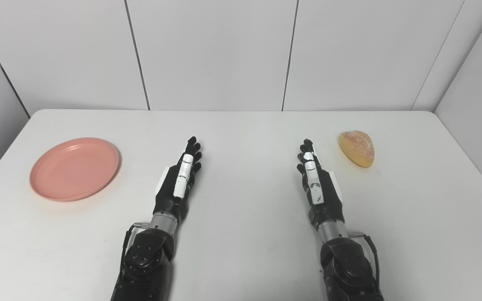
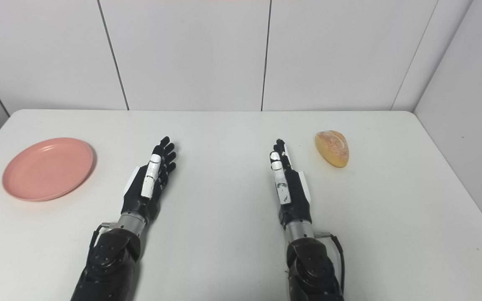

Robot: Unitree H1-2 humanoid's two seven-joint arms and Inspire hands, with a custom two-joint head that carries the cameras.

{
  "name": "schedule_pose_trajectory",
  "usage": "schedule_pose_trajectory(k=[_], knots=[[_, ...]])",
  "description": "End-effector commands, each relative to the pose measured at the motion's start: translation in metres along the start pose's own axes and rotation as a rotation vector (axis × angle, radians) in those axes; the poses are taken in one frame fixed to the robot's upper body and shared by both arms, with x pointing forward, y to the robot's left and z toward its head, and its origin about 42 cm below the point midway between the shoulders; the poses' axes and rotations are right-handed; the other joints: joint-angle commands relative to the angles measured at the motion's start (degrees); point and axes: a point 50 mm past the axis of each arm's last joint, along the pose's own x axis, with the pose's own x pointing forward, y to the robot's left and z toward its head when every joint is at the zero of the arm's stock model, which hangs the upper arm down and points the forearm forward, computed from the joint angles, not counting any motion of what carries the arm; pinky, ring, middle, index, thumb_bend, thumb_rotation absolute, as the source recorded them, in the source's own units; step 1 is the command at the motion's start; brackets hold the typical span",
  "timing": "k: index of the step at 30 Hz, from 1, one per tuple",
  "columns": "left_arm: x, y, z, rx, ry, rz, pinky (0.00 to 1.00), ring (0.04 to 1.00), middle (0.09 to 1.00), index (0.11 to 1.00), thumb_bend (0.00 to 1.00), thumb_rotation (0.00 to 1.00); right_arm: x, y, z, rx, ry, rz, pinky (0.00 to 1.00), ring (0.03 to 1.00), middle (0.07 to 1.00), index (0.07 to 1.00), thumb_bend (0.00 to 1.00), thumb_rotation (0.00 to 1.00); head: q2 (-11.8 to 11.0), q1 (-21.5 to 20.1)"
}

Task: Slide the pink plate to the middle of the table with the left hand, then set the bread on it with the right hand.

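Note:
A pink plate (image 1: 75, 168) lies flat near the table's left edge. A golden bread roll (image 1: 357, 148) rests at the right, a little farther back. My left hand (image 1: 180, 177) is over the table right of the plate, well apart from it, fingers stretched forward and open, holding nothing. My right hand (image 1: 315, 179) is left of the bread and slightly nearer to me, also open with straight fingers and empty. Neither hand touches an object.
The white table (image 1: 245, 234) is closed in by white panel walls at the back and both sides. Between the two hands lies bare tabletop. Both black forearms enter from the bottom edge.

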Motion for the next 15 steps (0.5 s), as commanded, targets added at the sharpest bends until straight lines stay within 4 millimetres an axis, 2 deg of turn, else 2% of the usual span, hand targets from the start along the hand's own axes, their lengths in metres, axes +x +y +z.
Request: schedule_pose_trajectory(k=[1,15], knots=[[0.0099,-0.0036,0.0176,0.018,-0.064,-0.021,1.0,1.0,1.0,1.0,0.62,1.0,0.0105,0.0053,0.0183,0.001,-0.069,0.023,1.0,1.0,1.0,1.0,0.69,0.98,0.06,0.08],[0.01,-0.0033,0.0181,0.023,-0.07,-0.019,1.0,1.0,1.0,1.0,0.6,1.0,0.0103,0.0051,0.0181,0.002,-0.063,0.024,1.0,1.0,1.0,1.0,0.7,0.97,0.12,0.1]])
